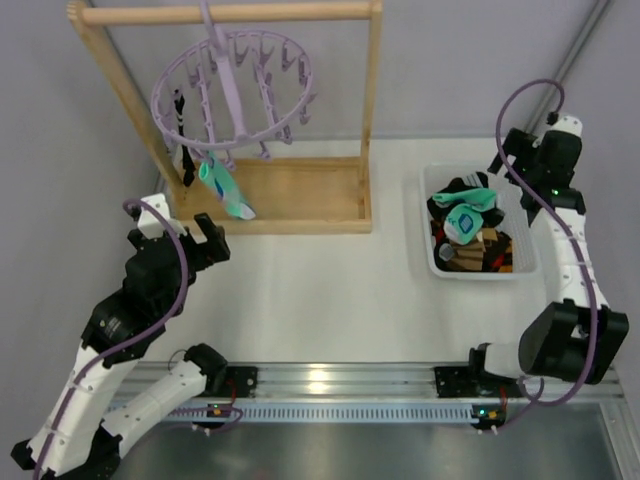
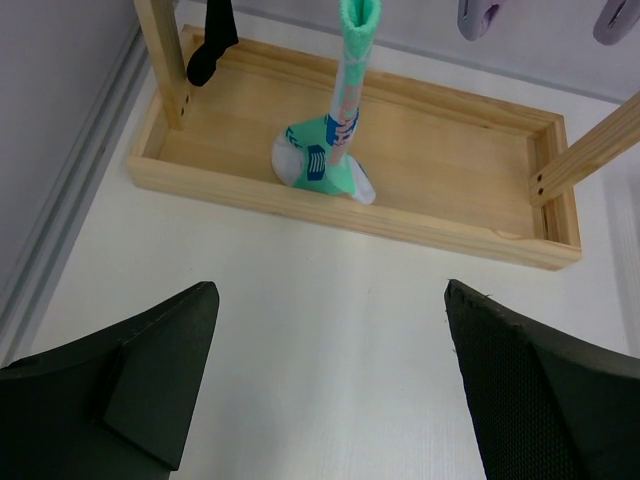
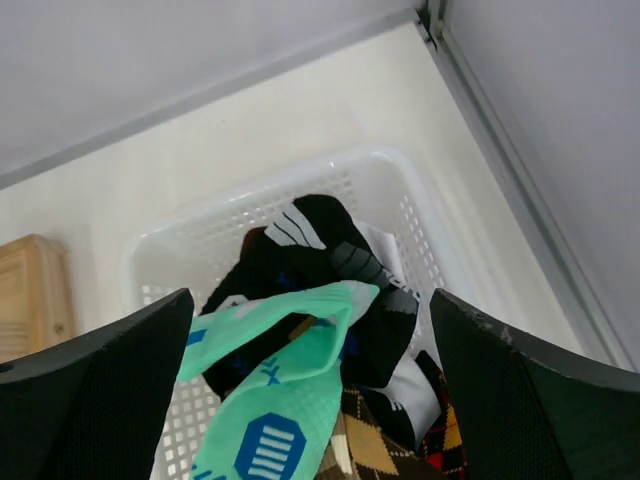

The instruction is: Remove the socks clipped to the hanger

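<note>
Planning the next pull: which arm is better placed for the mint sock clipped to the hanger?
Left. The left claw, open, faces the mint sock on the hanger; the right claw hangs open over the basket.

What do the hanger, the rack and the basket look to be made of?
Hanger: smooth lilac plastic, judging by its even colour and moulded clips. Rack: pale unpainted wood, with grain showing. Basket: probably white plastic, slightly glossy, with moulded mesh walls.
</note>
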Controlling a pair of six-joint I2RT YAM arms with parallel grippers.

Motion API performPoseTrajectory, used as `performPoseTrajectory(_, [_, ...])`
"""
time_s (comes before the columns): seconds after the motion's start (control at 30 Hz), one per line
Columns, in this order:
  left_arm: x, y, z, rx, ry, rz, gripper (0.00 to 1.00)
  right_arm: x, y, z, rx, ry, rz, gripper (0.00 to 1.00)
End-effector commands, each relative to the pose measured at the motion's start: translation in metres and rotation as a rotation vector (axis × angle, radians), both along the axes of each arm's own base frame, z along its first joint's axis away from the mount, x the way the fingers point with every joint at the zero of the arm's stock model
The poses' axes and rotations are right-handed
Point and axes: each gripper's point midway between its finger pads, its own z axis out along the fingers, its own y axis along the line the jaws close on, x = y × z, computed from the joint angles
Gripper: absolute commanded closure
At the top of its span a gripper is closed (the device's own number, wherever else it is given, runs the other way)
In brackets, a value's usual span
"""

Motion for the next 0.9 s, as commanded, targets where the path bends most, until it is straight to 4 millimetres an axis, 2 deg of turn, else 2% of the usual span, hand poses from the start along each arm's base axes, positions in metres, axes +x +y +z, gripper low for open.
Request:
performPoseTrajectory(0.0, [0.001,0.004,0.012,-0.01,-0.02,0.03,0.02,-0.018,0.026,0.043,0.0,-0.096,0.097,0.01])
performPoseTrajectory(0.03, [0.001,0.006,0.017,-0.009,-0.028,0.036,0.02,-0.024,0.048,0.06,0.019,-0.158,0.179,0.01])
performPoseTrajectory(0.07, [-0.001,0.009,0.03,-0.021,-0.055,0.044,0.01,-0.025,0.085,0.067,0.049,-0.196,0.293,0.0])
performPoseTrajectory(0.1, [-0.003,0.014,0.038,-0.027,-0.076,0.063,0.02,-0.024,0.112,0.073,0.079,-0.278,0.379,0.01])
performPoseTrajectory(0.13, [-0.004,0.015,0.043,-0.032,-0.086,0.067,0.02,-0.035,0.143,0.083,0.107,-0.332,0.482,0.01])
performPoseTrajectory(0.17, [-0.007,0.019,0.054,-0.047,-0.112,0.076,0.02,-0.046,0.191,0.088,0.137,-0.373,0.603,0.01])
performPoseTrajectory(0.2, [-0.008,0.021,0.059,-0.047,-0.124,0.081,0.02,-0.054,0.216,0.077,0.153,-0.386,0.664,0.01])
performPoseTrajectory(0.23, [-0.009,0.025,0.062,-0.043,-0.133,0.099,0.02,-0.059,0.237,0.096,0.156,-0.492,0.698,0.01])
performPoseTrajectory(0.27, [-0.011,0.028,0.067,-0.042,-0.143,0.107,0.02,-0.079,0.282,0.096,0.194,-0.515,0.807,0.01])
performPoseTrajectory(0.3, [-0.011,0.031,0.069,-0.038,-0.149,0.116,0.01,-0.089,0.303,0.083,0.211,-0.512,0.849,0.01])
performPoseTrajectory(0.33, [-0.014,0.035,0.071,-0.038,-0.159,0.134,0.01,-0.087,0.316,0.078,0.213,-0.527,0.835,0.0])
performPoseTrajectory(0.37, [-0.016,0.038,0.074,-0.043,-0.169,0.14,0.02,-0.11,0.354,0.085,0.237,-0.586,0.925,0.01])
performPoseTrajectory(0.4, [-0.02,0.041,0.076,-0.054,-0.184,0.142,0.02,-0.116,0.37,0.087,0.204,-0.626,0.953,0.0])
performPoseTrajectory(0.43, [-0.022,0.042,0.078,-0.062,-0.191,0.137,0.02,-0.124,0.401,0.071,0.187,-0.605,0.969,0.0])
performPoseTrajectory(0.47, [-0.025,0.042,0.079,-0.069,-0.199,0.131,0.01,-0.126,0.416,0.08,0.14,-0.65,0.987,0.01])
performPoseTrajectory(0.5, [-0.03,0.045,0.081,-0.08,-0.213,0.127,0.02,-0.128,0.432,0.075,0.118,-0.641,1.0,0.0])
performPoseTrajectory(0.53, [-0.031,0.044,0.082,-0.085,-0.218,0.116,0.02,-0.128,0.458,0.049,0.089,-0.582,1.02,0.01])
performPoseTrajectory(0.57, [-0.033,0.043,0.082,-0.091,-0.222,0.1,0.02,-0.126,0.471,0.043,0.079,-0.562,1.033,0.0])
performPoseTrajectory(0.6, [-0.036,0.044,0.083,-0.096,-0.232,0.094,0.02,-0.123,0.484,0.052,0.077,-0.574,1.045,0.01])
performPoseTrajectory(0.63, [-0.038,0.044,0.082,-0.096,-0.232,0.084,0.01,-0.118,0.502,0.025,0.05,-0.522,1.063,0.01])
performPoseTrajectory(0.67, [-0.039,0.042,0.081,-0.098,-0.233,0.07,0.02,-0.113,0.513,0.032,0.049,-0.536,1.067,0.02])
performPoseTrajectory(0.7, [-0.042,0.043,0.081,-0.106,-0.24,0.065,0.02,-0.109,0.521,0.027,0.04,-0.527,1.071,0.02])
performPoseTrajectory(0.73, [-0.043,0.043,0.078,-0.108,-0.24,0.06,0.02,-0.103,0.533,0.004,0.018,-0.492,1.084,0.03])
performPoseTrajectory(0.77, [-0.043,0.042,0.077,-0.108,-0.237,0.056,0.02,-0.098,0.541,0.009,0.016,-0.51,1.086,0.04])
performPoseTrajectory(0.8, [-0.044,0.042,0.075,-0.11,-0.238,0.054,0.02,-0.093,0.546,0.005,0.013,-0.514,1.081,0.04])
performPoseTrajectory(0.83, [-0.043,0.041,0.071,-0.104,-0.229,0.054,0.02,-0.089,0.556,-0.014,-0.005,-0.486,1.094,0.04])
performPoseTrajectory(0.87, [-0.042,0.04,0.068,-0.102,-0.223,0.051,0.01,-0.085,0.564,-0.007,-0.016,-0.51,1.102,0.04])
